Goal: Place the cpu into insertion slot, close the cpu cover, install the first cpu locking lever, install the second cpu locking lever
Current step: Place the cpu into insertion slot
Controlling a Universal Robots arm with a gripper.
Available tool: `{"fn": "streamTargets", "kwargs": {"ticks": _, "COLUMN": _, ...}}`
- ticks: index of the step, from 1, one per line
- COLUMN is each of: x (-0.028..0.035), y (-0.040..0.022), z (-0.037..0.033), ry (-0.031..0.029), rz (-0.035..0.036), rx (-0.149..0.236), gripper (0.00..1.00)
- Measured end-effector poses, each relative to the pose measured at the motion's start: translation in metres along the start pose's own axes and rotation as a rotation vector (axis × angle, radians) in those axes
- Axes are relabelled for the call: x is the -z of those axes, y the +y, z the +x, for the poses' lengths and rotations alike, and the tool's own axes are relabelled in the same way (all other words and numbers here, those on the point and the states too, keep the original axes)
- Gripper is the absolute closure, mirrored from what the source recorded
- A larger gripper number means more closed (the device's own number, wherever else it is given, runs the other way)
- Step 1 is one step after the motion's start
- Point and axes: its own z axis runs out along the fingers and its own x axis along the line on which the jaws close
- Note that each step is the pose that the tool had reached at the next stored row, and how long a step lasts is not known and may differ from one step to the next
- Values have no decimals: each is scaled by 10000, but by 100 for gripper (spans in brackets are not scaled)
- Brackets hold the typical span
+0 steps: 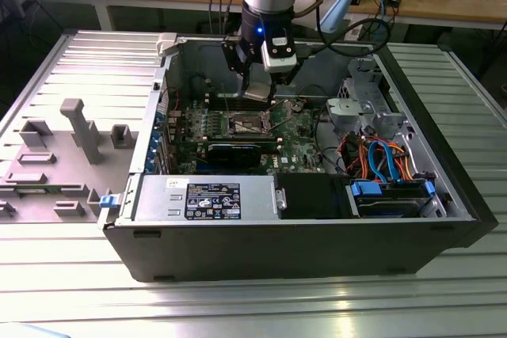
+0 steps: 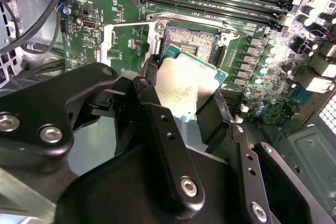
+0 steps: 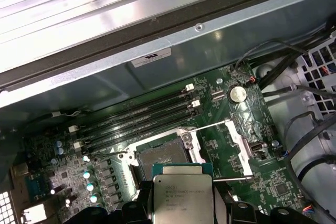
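Note:
My gripper [image 1: 260, 89] hangs inside the open computer case, shut on the cpu [image 2: 186, 85], a flat square chip with a silver-grey top. Black fingers [image 2: 152, 69] press on two opposite edges of it. The cpu [image 3: 182, 195] hovers tilted just above and beside the insertion slot [image 3: 160, 156], a dark square recess with a metal rim on the green board. The slot [image 2: 191, 40] lies bare. The cpu cover [image 3: 233, 140], a thin metal frame with a cut-out centre, is swung open to the side of the slot. A thin lever rod [image 3: 231, 179] juts out by the cover.
Long black memory slots [image 3: 142, 116] run beside the socket. A black graphics card [image 1: 238, 150] lies toward the case front, with the power supply [image 1: 210, 198] ahead of it. Drive cage and coloured cables [image 1: 380, 156] fill the exterior view's right. A grey fixture [image 1: 79, 128] stands outside on the left.

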Motion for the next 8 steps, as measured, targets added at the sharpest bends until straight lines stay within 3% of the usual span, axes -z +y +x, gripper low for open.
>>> {"fn": "streamTargets", "kwargs": {"ticks": 8, "x": -4, "y": 0, "z": 0, "ry": -9, "rz": -2, "rx": -103, "gripper": 45}}
